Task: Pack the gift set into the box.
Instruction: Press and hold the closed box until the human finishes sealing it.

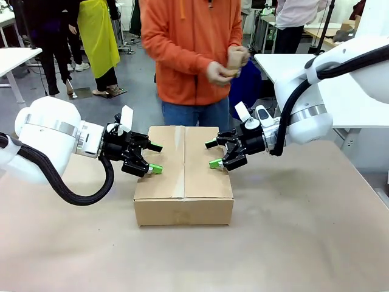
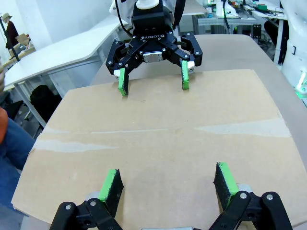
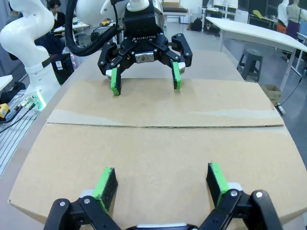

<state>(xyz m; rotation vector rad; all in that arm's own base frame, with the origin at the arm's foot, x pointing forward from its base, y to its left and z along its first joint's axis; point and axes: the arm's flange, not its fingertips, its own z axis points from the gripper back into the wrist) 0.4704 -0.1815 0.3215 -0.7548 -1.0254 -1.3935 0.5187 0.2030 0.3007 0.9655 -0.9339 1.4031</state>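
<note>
The box (image 1: 182,176) sits in the middle of the table with its top flaps folded shut and a seam running down the centre. The gift set is out of view. My left gripper (image 1: 157,159) hovers open at the box's left edge, fingers pointing inward over the top. Facing it from the right edge is my right gripper (image 1: 213,154), also open. In the left wrist view my left gripper (image 2: 168,181) spreads low over the box top (image 2: 158,139), with the right gripper (image 2: 153,81) opposite. In the right wrist view the right gripper (image 3: 161,181) faces the left gripper (image 3: 145,81) across the lid (image 3: 158,139).
A person in an orange top stands at the far side, hands (image 1: 230,64) together on a small brown object. The brown tabletop (image 1: 292,237) lies bare around the box. A white table (image 1: 346,85) stands behind on the right. Other people stand far off.
</note>
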